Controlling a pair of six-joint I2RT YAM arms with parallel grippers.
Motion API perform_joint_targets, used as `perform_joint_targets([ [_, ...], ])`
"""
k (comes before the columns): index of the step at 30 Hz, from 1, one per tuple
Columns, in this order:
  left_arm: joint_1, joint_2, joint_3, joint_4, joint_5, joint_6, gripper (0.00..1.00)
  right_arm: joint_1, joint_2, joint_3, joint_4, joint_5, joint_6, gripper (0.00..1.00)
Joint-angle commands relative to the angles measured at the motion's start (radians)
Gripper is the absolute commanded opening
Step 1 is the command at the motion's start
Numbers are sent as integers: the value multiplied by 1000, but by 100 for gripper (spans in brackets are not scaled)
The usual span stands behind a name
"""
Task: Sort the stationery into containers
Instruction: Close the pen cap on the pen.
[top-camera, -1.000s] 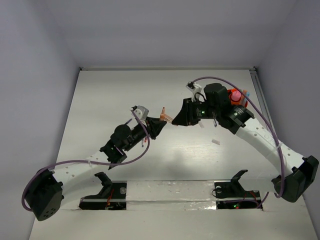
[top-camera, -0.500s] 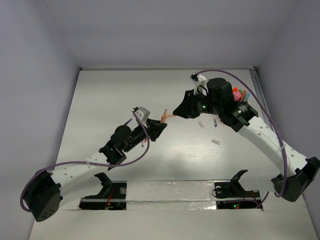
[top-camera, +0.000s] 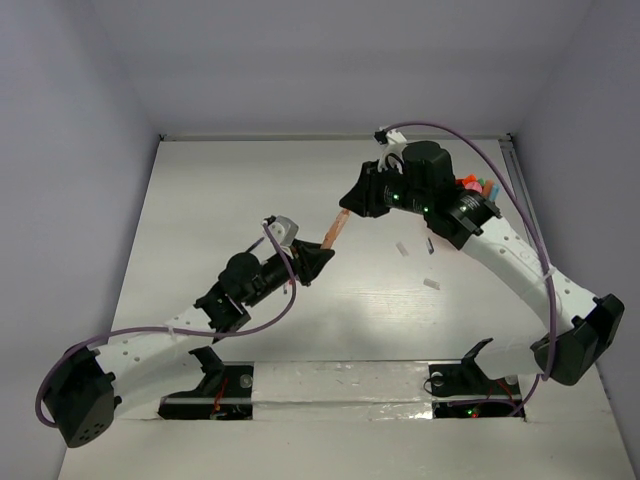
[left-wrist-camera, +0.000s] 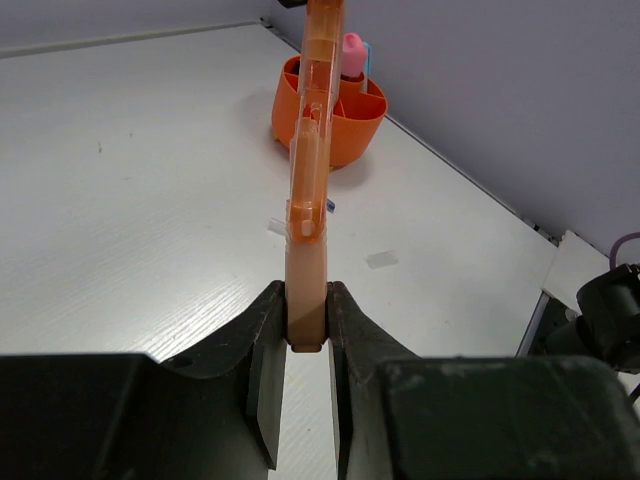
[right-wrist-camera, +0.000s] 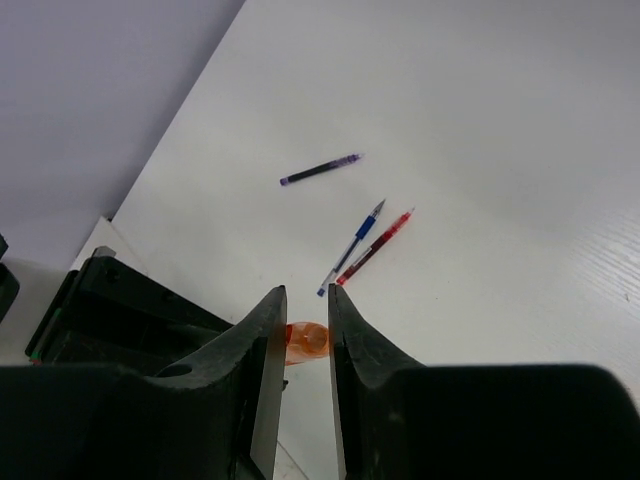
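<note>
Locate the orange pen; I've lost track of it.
Top view: the orange pen slants mid-table, lower end gripped by the left end effector, upper end at the right end effector.

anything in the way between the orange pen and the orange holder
Yes: in the top view the right claw and its arm sit between the orange pen and the orange holder, at the pen's far end. The left claw holds the near end.
</note>
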Motion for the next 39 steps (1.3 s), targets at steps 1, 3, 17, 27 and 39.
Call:
perform_joint_targets([
  [1, -8, -23, 50, 21, 15, -9, 0, -16, 12, 57, 62, -10, -22, 0],
  [3, -8, -21, 53, 25, 18, -7, 0, -16, 20, 56, 65, -44, -17, 0],
  [17, -8, 20, 140, 12, -28, -28, 0, -16, 9, -64, 117, -152, 56, 0],
  [27, -8, 44, 189, -11, -89, -81, 0, 35, -58, -128, 146, -130, 73, 0],
  [39, -8, 61, 208, 4, -92, -111, 0, 101, -92, -213, 175, -28, 72, 44],
])
